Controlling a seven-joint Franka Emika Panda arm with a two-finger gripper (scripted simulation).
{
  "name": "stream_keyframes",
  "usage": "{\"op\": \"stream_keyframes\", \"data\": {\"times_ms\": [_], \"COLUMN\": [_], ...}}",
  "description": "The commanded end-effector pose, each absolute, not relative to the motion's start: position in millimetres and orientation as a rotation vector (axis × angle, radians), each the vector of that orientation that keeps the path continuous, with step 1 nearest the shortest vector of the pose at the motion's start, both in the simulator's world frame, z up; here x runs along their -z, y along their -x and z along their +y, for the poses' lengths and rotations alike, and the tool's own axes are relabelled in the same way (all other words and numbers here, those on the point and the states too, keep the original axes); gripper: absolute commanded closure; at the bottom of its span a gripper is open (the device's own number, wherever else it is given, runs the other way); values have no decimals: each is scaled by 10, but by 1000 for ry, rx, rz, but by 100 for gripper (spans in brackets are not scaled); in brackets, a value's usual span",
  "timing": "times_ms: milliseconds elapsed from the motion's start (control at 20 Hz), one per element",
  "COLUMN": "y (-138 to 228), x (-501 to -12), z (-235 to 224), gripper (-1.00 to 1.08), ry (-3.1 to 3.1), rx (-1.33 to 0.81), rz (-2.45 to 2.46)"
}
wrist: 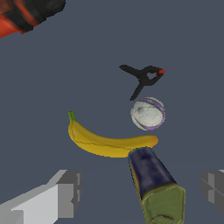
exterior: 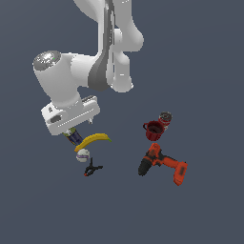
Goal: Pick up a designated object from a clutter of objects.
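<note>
My pincer [wrist: 138, 192] hangs with jaws apart either side of the blue can [wrist: 154, 183], which stands touching the banana [wrist: 107, 143] tip; likely rigid, light, slick, so I'd grip mid-body across the round.

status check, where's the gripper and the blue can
Gripper open, straddling blue can, not closed yet. Banana touching the can's far end. Ball just beyond.

Matt dark blue cylindrical can [wrist: 154, 175] with a dull olive top; smooth yellow banana [wrist: 107, 143], faintly mottled skin; white ball [wrist: 148, 113] looks rough and seamed; white robot arm casing [exterior: 71, 71] is glossy plastic with speckled highlights
</note>
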State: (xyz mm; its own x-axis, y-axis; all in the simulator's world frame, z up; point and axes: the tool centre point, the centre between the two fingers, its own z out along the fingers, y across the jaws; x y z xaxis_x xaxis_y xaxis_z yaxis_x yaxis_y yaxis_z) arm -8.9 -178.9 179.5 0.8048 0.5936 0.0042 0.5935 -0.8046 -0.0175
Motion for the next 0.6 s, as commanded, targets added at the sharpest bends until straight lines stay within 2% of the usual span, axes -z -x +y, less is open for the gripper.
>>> {"op": "stream_keyframes", "data": {"times_ms": [0,550], "y": [130,335], "x": [-1710,-1382], "z": [-1912,-2388], "gripper": [-92,-92], "ry": [2949,2874], "rx": [0,3], "rz": [-1034,-1255]}}
